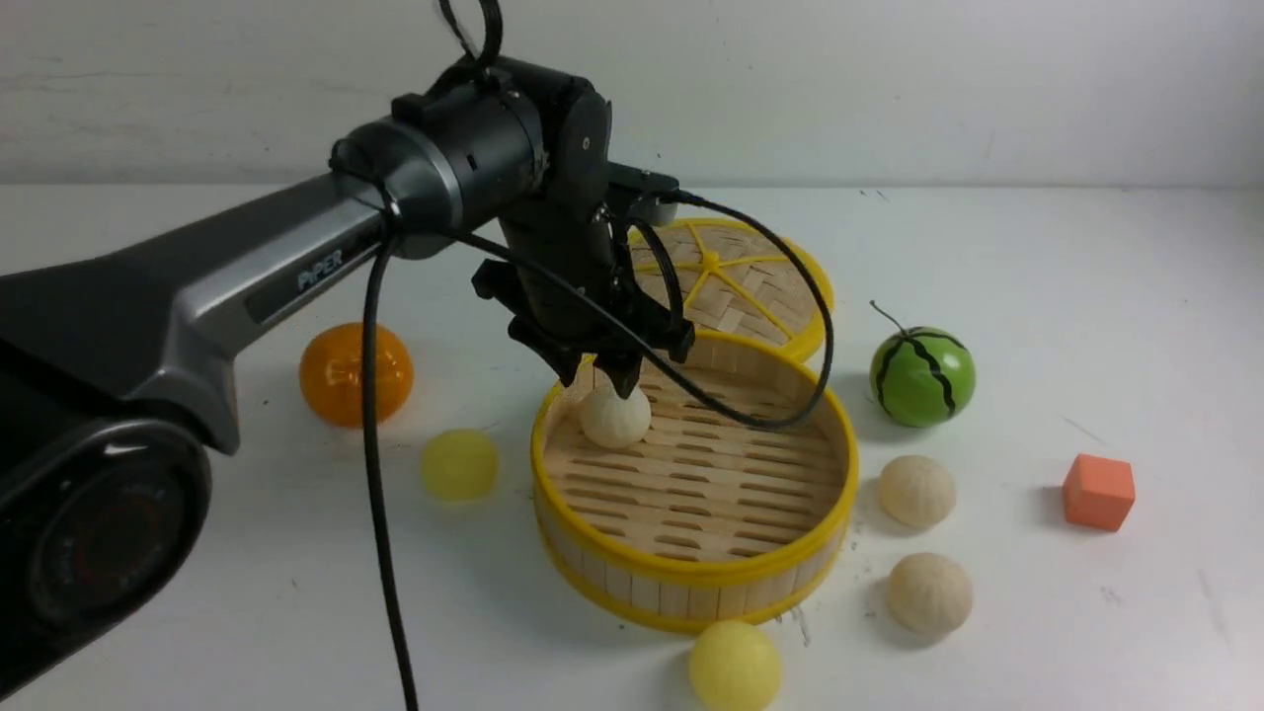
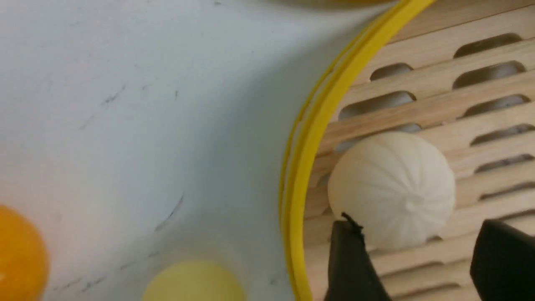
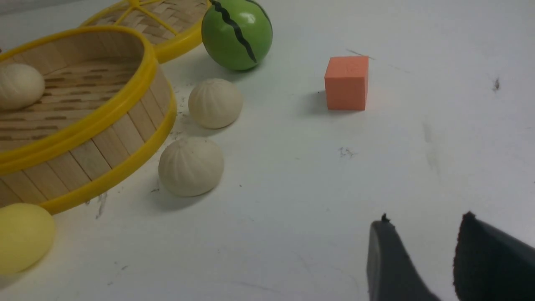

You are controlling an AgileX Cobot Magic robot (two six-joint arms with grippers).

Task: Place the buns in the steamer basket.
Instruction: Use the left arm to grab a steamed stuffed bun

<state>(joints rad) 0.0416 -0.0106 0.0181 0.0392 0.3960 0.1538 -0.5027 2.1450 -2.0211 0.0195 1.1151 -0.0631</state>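
The steamer basket (image 1: 691, 573) (image 2: 309, 138) (image 3: 104, 108) stands mid-table. One cream pleated bun (image 1: 614, 417) (image 2: 393, 184) (image 3: 19, 85) rests on its slat floor near the far left wall. My left gripper (image 1: 599, 380) (image 2: 418, 225) hovers just above that bun, open, its jaws spread no wider than the bun. Two cream buns (image 1: 916, 490) (image 1: 929, 592) lie right of the basket. One yellow bun (image 1: 458, 464) lies to its left, another (image 1: 735, 667) at its front. My right gripper (image 3: 425, 219) is open over bare table, with nothing between its fingers.
An orange fruit (image 1: 355, 373) sits left of the basket. The woven lid (image 1: 750, 286) lies flat behind the basket. A watermelon ball (image 1: 921, 376) and an orange cube (image 1: 1098, 491) stand to the right. The left arm's cable hangs over the basket's far rim.
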